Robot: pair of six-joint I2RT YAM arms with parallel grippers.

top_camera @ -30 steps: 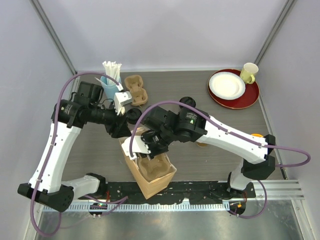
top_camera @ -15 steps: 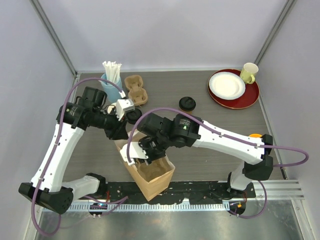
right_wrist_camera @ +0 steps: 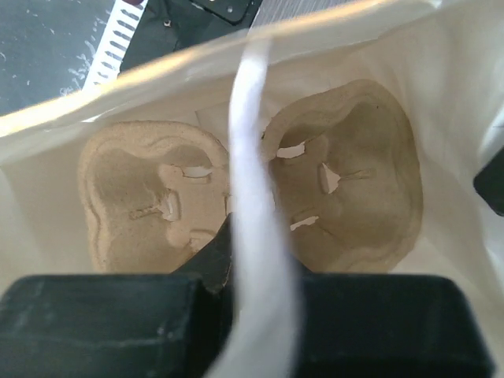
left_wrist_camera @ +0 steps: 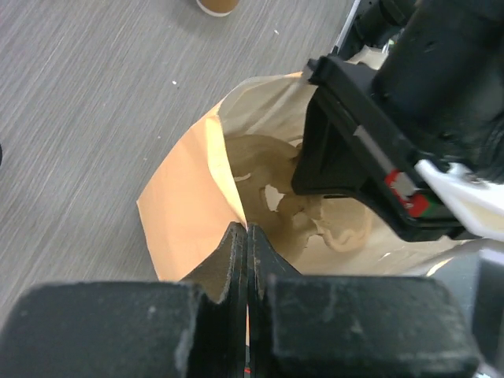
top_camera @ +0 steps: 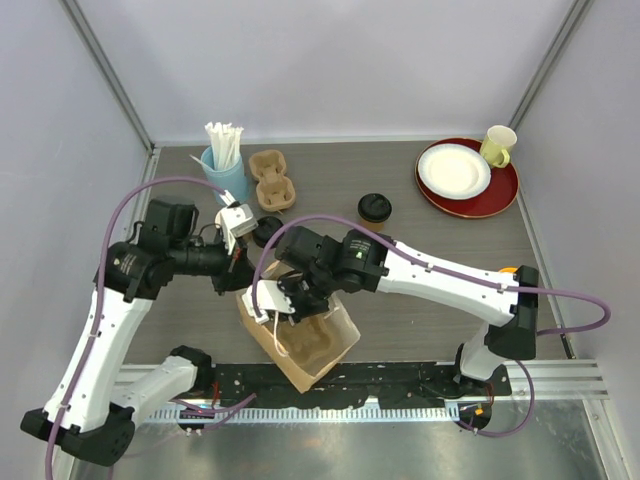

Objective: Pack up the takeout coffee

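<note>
left arm (top_camera: 110, 300) reaches right, left fingers (left_wrist_camera: 224, 264) clamped on paper bag (left_wrist_camera: 185, 213) rim | right arm (top_camera: 440, 275) angled down, right fingers (right_wrist_camera: 211, 258) clamped on pulp cup carrier

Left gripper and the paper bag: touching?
Touching. The left wrist view shows the left gripper shut on the rim of the paper bag, with the folded edge running straight into its closed fingertips and no gap.

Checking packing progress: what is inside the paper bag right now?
A pulp cup carrier hangs from the right claw inside the paper bag, both wells empty. The white handle and the right claw cover the strip between the wells.
</note>
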